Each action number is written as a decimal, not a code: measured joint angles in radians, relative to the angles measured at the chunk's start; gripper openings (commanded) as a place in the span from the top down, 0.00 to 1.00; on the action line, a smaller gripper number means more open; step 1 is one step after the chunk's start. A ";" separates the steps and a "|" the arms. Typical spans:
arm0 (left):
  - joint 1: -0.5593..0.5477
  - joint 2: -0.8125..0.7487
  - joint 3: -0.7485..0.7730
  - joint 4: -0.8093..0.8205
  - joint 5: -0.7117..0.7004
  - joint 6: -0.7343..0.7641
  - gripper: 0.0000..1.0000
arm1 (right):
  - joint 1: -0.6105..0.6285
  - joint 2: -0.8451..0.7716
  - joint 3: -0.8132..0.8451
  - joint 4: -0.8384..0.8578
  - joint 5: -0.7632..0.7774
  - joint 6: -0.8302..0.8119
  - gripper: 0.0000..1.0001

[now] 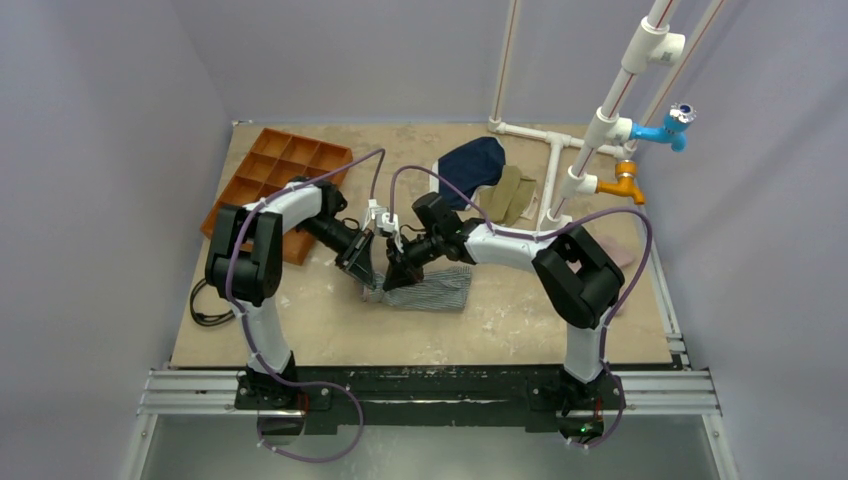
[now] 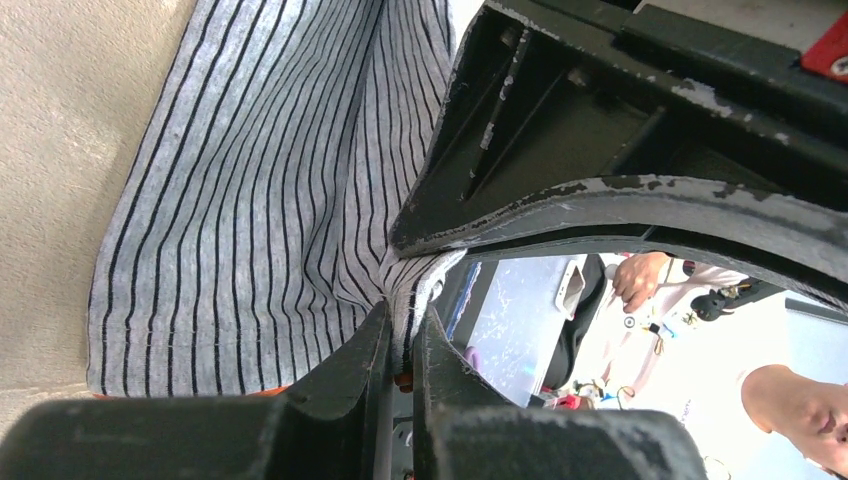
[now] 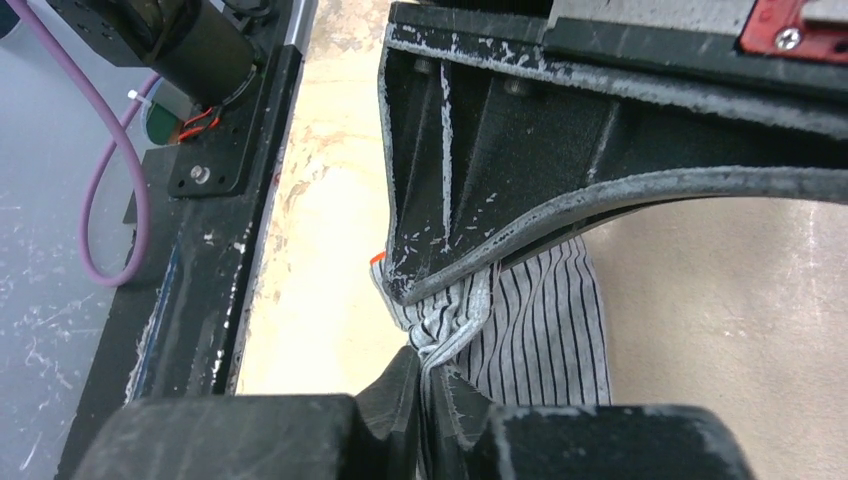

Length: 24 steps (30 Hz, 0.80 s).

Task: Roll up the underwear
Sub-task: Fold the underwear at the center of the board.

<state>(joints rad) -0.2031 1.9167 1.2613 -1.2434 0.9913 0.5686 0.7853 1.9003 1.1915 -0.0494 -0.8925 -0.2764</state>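
The striped grey-and-white underwear [image 1: 430, 290] lies near the middle of the table, its left edge lifted. My left gripper [image 1: 362, 268] is shut on that edge; the left wrist view shows the striped cloth [image 2: 260, 200] pinched between the left gripper [image 2: 402, 335] fingers. My right gripper [image 1: 397, 276] meets the same edge just beside it. In the right wrist view the bunched cloth [image 3: 540, 320] is clamped in the right gripper [image 3: 428, 372]. The two grippers stand close together, almost touching.
An orange compartment tray [image 1: 283, 170] sits at the back left. A navy garment [image 1: 472, 165] and an olive-tan garment [image 1: 507, 195] lie at the back centre beside a white pipe frame [image 1: 560, 170] with blue and orange taps. A black cable [image 1: 208, 305] lies at the left edge.
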 measured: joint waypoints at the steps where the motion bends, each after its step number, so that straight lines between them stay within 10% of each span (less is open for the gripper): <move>1: 0.000 0.000 0.000 0.000 0.000 0.000 1.00 | 0.000 0.000 0.003 -0.004 0.000 -0.001 1.00; 11: 0.000 -0.021 -0.042 0.024 -0.019 0.006 0.54 | 0.000 0.000 0.009 -0.022 0.000 -0.002 1.00; 24: 0.000 -0.069 -0.063 0.083 -0.076 -0.008 0.38 | 0.000 0.000 0.009 -0.053 0.004 -0.005 1.00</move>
<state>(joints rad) -0.2031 1.8473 1.1984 -1.1606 0.9157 0.5602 0.7853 1.9003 1.2003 -0.1024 -0.8886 -0.2813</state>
